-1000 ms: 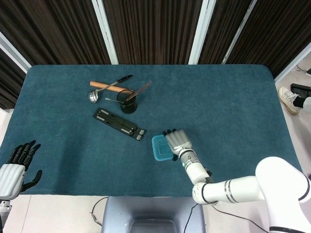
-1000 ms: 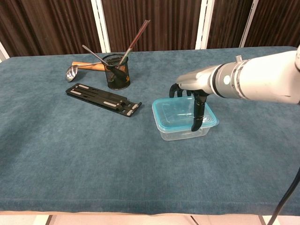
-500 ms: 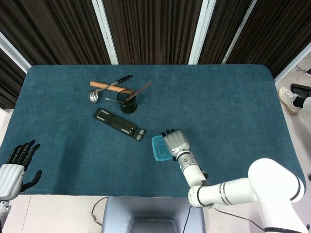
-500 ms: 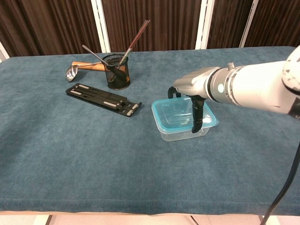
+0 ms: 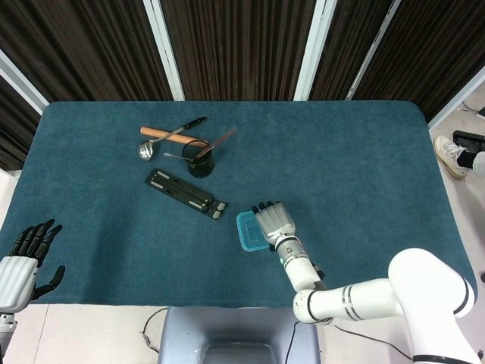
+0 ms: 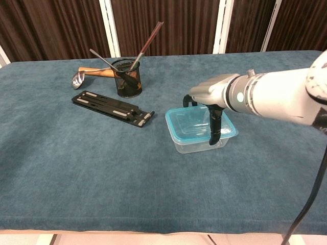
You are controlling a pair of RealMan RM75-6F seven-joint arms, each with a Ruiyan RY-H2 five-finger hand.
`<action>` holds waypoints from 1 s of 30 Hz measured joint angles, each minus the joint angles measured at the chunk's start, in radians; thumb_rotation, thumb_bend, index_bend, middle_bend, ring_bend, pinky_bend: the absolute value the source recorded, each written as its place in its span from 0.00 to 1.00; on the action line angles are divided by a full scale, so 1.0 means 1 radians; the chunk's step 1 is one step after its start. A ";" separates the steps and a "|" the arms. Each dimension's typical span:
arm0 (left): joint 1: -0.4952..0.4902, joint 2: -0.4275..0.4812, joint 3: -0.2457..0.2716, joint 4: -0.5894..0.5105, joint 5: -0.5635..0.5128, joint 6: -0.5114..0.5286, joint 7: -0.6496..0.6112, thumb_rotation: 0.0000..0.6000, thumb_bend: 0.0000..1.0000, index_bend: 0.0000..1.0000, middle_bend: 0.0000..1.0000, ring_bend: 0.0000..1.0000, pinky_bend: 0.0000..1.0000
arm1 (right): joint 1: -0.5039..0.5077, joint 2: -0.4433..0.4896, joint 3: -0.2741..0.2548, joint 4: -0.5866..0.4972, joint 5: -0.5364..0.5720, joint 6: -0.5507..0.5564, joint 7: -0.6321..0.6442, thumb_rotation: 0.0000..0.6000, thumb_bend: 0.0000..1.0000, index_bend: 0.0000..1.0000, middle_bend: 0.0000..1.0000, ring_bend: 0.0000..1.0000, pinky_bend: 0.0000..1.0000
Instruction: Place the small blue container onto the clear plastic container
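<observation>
The small blue container (image 6: 190,122) sits on top of the clear plastic container (image 6: 198,146), right of the table's middle; from the head view only its blue top (image 5: 246,231) shows. My right hand (image 6: 210,94) (image 5: 274,221) arches over it and holds it, with the thumb (image 6: 213,127) down its near side and the other fingers curled behind its far rim. My left hand (image 5: 23,262) hangs off the table's near left corner, fingers spread, holding nothing.
A black mesh cup (image 6: 127,77) with utensils stands at the back left, a ladle (image 6: 80,77) and a wooden rod beside it. A flat black bar (image 6: 112,108) lies between the cup and the containers. Teal cloth covers the table (image 6: 102,173).
The right hand and the stacked containers have barely moved. The left hand has barely moved.
</observation>
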 measured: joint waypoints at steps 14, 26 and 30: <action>0.002 0.001 0.001 0.002 0.004 0.005 -0.008 1.00 0.41 0.00 0.00 0.00 0.08 | -0.004 0.020 0.013 -0.024 0.022 0.002 -0.027 1.00 0.13 0.15 0.19 0.14 0.23; 0.002 0.002 0.000 0.002 0.004 0.006 -0.009 1.00 0.41 0.00 0.00 0.00 0.08 | -0.009 0.034 0.022 -0.037 0.020 -0.003 -0.027 1.00 0.13 0.05 0.13 0.09 0.20; 0.003 0.003 0.000 0.003 0.003 0.007 -0.012 1.00 0.41 0.00 0.00 0.00 0.08 | -0.013 0.047 0.027 -0.048 0.014 -0.004 -0.020 1.00 0.13 0.05 0.13 0.09 0.19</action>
